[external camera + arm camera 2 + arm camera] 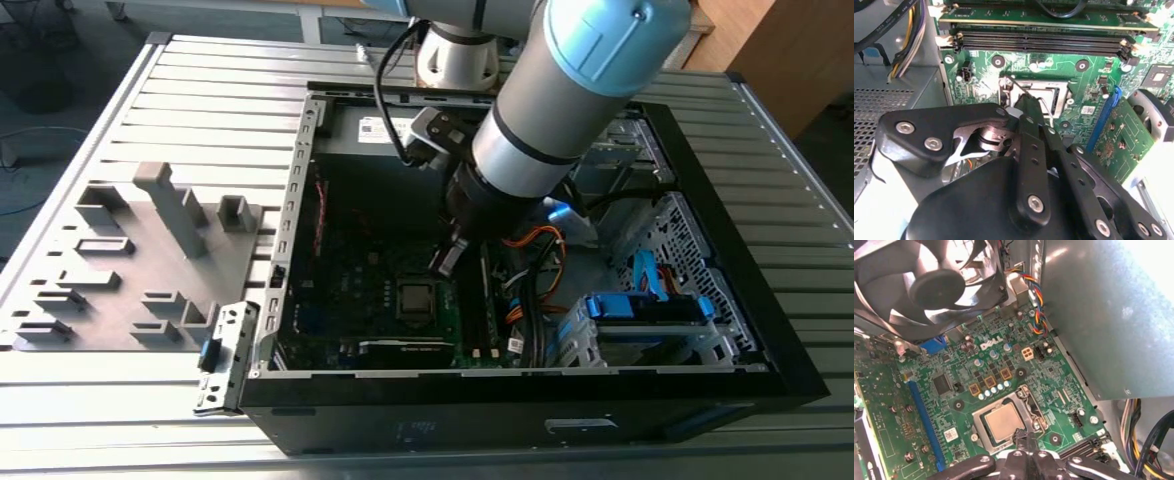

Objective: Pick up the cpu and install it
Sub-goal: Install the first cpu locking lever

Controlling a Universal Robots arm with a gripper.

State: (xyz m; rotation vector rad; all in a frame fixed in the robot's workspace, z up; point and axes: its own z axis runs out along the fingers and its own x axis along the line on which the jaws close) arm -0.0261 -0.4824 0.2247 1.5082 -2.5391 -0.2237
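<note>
CPU (1002, 422) sits flat in the motherboard (1054, 385) socket within the computer case (747, 330), so I judge placement done; my gripper (1026, 447) hangs at the socket's edge, fingers drawn near together and holding nothing I can see.

White lettering stands on the green motherboard (990, 345) (a maker's mark, among the capacitors). A small white sticker (950, 434) there carries print too fine to read.

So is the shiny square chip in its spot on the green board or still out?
In. The cpu lies flat inside the socket frame, with the gripper at its edge.
</note>
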